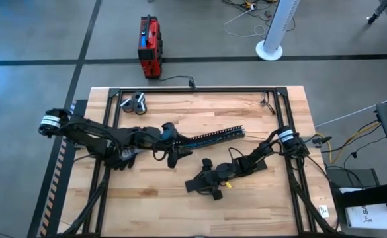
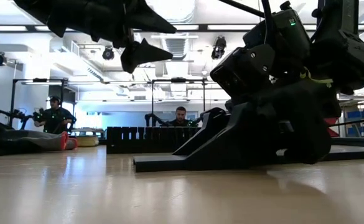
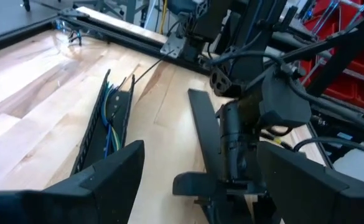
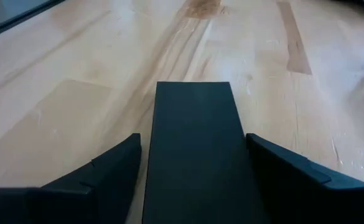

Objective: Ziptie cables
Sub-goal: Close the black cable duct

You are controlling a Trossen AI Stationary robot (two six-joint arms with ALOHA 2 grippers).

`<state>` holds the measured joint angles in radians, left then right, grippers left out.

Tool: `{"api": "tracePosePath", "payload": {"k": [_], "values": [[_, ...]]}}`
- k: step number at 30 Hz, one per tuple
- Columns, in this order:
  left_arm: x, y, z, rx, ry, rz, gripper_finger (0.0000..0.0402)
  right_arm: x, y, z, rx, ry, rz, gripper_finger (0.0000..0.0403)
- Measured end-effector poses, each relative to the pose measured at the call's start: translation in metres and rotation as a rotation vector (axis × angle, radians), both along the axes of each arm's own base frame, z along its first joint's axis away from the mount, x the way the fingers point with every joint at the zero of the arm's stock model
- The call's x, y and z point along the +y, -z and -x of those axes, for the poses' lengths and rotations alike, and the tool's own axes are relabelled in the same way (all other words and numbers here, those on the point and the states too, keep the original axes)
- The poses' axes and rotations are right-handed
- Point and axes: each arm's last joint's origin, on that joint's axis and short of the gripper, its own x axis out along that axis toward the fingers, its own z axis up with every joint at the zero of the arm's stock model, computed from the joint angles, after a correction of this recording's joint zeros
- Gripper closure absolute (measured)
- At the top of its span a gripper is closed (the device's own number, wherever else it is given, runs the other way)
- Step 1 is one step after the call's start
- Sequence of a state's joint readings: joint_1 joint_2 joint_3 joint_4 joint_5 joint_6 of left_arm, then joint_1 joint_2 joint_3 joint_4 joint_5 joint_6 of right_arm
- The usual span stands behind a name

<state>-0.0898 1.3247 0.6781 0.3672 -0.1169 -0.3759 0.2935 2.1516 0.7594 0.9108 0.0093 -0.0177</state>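
R gripper (image 4: 191,180) spread over flat lid (image 4: 194,155); L gripper (image 3: 197,180) spread near cables (image 3: 111,118) in duct (image 3: 94,134). Risk: lid slides away on worktop (image 4: 76,74) w/ off-centre close.

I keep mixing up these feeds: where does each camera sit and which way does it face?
High: overhead, facing straight down; both arms, left pincer at the duct, right pincer mid-table.
Low: table-top height, facing level into the room; arms hang above.
Left wrist: on left arm, past its open fingers at the cables in the duct.
Right wrist: past its open fingers at the flat lid.
Shared: both wrist views show that lid.
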Motion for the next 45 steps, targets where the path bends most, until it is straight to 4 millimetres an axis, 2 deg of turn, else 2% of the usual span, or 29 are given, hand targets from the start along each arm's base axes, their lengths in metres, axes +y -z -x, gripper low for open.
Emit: {"api": "tracePosePath", "payload": {"k": [6,12,16,20,29,32,37,41,45], "values": [[0.000,-0.004,-0.001,-0.038,-0.008,0.001,0.0105,-0.001,0.001,0.000,0.000,0.012,-0.003,0.0182],[0.001,-0.001,0.000,-0.002,-0.019,-0.080,0.0105,-0.001,-0.001,-0.001,-0.013,0.032,-0.022,0.0183],[0.006,0.004,0.003,0.066,-0.157,-0.195,0.0106,-0.001,-0.015,-0.002,-0.022,0.037,-0.029,0.0183],[0.013,0.004,0.006,0.100,-0.400,-0.320,0.0106,-0.004,-0.039,-0.002,-0.027,0.043,0.015,0.0183],[0.022,-0.008,0.010,0.058,-0.784,-0.455,0.0094,-0.025,-0.116,0.010,-0.032,0.084,0.139,0.0183],[0.022,-0.012,0.010,0.036,-0.799,-0.454,0.0090,-0.040,-0.139,0.014,-0.050,0.118,0.151,0.0183],[0.022,-0.018,0.009,-0.034,-0.791,-0.416,0.0090,-0.068,-0.160,0.021,-0.055,0.195,0.163,0.0182],[0.023,-0.018,0.008,-0.027,-0.789,-0.425,0.0090,-0.085,-0.169,0.027,-0.037,0.242,0.171,0.0183],[0.023,-0.005,0.005,0.054,-0.739,-0.454,0.0090,-0.097,-0.173,0.035,0.018,0.252,0.205,0.0183]]}}
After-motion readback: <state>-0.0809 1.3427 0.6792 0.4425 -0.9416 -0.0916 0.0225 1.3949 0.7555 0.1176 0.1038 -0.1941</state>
